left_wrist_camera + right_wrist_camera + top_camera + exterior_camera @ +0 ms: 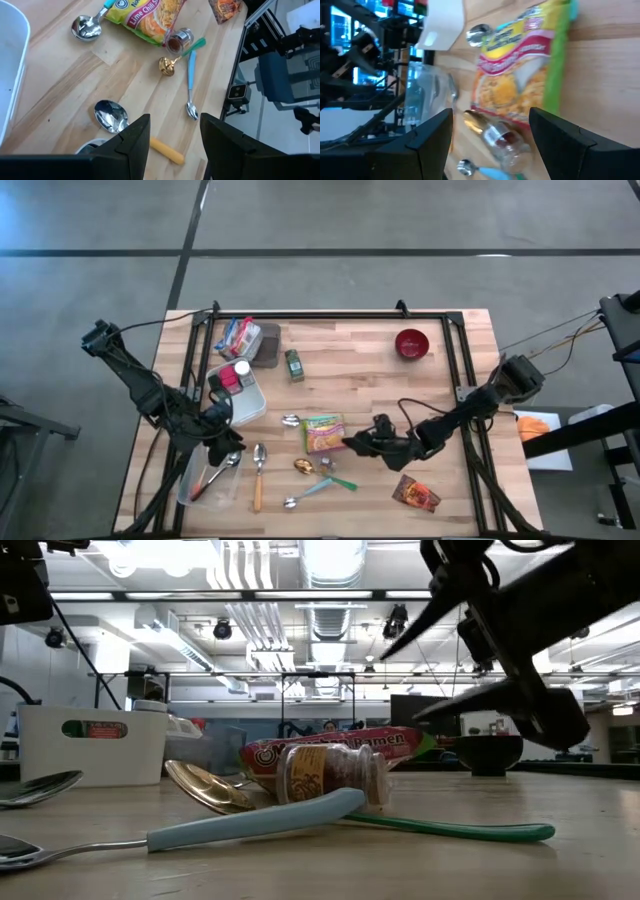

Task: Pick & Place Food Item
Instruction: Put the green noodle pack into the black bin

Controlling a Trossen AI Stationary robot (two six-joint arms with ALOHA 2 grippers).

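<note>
Both tools stand spread, empty; only the low view reads "Ramen" on the noodle packet (330, 745).

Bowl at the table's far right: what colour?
Red bowl; clearest in the high view.

Even overhead lighting, softness in two views

Bright ceiling strip lights (330, 560) are seen glaring in the low view; the surface (350, 370) is evenly lit with faint shadows, while the ramen packet (520, 75) is rendered blurred in the right wrist view.
</note>
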